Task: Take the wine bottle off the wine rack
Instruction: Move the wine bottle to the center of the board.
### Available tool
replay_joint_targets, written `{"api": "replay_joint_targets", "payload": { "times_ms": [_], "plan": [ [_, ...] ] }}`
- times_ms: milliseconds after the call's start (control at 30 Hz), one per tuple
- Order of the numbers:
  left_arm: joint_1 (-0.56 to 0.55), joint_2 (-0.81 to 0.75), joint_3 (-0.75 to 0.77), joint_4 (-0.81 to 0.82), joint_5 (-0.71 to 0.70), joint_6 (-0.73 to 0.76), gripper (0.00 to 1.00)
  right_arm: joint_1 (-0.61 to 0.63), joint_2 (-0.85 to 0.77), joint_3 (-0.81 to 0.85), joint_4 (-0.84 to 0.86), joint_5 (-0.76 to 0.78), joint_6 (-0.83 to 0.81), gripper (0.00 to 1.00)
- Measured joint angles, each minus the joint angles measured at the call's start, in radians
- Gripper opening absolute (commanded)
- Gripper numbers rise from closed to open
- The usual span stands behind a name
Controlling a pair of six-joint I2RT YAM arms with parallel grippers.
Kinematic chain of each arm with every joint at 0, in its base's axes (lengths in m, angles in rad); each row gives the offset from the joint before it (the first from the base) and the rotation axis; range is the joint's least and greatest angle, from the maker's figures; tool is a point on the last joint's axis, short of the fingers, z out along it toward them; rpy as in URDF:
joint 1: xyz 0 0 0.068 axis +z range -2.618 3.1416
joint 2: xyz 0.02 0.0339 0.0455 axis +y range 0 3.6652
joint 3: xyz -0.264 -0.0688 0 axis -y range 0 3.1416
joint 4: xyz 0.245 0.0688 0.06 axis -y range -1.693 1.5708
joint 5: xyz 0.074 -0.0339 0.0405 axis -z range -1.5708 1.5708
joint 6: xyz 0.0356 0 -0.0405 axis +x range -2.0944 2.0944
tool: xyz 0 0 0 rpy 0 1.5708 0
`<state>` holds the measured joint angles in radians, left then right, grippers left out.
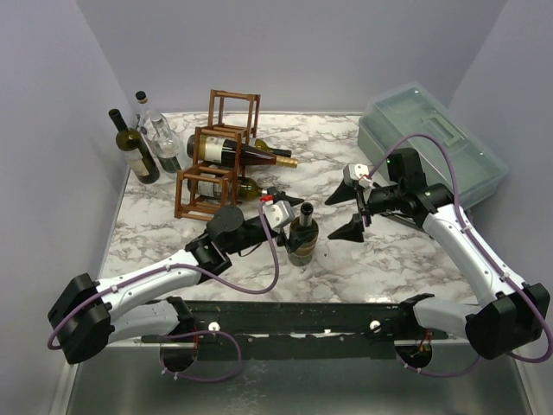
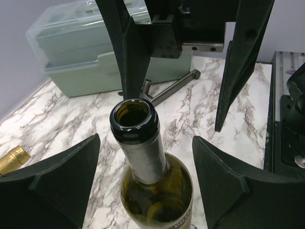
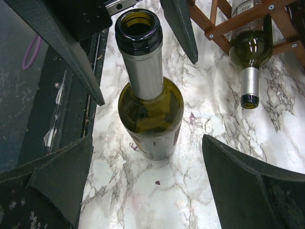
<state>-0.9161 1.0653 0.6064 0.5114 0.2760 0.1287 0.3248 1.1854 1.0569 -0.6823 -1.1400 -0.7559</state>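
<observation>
1. The wine bottle [image 1: 302,235] stands upright on the surface [image 1: 389,259], in front of the wine rack [image 1: 216,164] and clear of it.
2. Our left claw [image 2: 145,143] straddles its neck, wide and touching nothing; we should close on it and grip.
3. Our right claw [image 1: 347,213] hangs wide nearby.

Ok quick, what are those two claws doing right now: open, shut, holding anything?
Left claw: open, fingers either side of the upright wine bottle, not gripping it.
Right claw: open wide, facing the same bottle, holding nothing.

Open green wine bottle [image 1: 302,235] upright near reddish-brown stepped wine rack [image 1: 196,149]
</observation>
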Motion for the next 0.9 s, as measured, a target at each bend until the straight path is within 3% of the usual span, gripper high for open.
{"api": "replay_joint_targets", "payload": {
  "times_ms": [167, 267, 500, 533, 633, 700, 900],
  "plan": [
    [0.0, 0.033, 0.007, 0.053, 0.0, -0.018, 0.68, -0.006, 0.0, 0.0, 0.0, 0.0, 0.0, 0.99],
    [0.0, 0.039, 0.007, 0.074, 0.0, -0.029, 0.48, -0.006, 0.0, 0.0, 0.0, 0.0, 0.0, 0.99],
    [0.0, 0.059, 0.007, 0.109, 0.0, -0.054, 0.4, -0.006, 0.0, -0.001, 0.0, 0.0, 0.0, 0.99],
    [0.0, 0.06, 0.007, 0.11, 0.0, -0.054, 0.36, -0.006, 0.0, -0.002, 0.0, 0.0, 0.0, 0.99],
    [0.0, 0.06, 0.007, 0.115, 0.0, -0.068, 0.09, -0.006, 0.0, -0.003, 0.0, 0.0, 0.0, 0.99],
    [-0.002, 0.06, 0.006, 0.12, 0.007, -0.071, 0.0, -0.006, 0.0, -0.003, 0.0, 0.0, -0.001, 0.99],
    [0.004, 0.019, -0.022, 0.116, 0.006, -0.071, 0.0, -0.006, 0.0, -0.003, -0.001, 0.0, -0.002, 0.99]
  ]
}}
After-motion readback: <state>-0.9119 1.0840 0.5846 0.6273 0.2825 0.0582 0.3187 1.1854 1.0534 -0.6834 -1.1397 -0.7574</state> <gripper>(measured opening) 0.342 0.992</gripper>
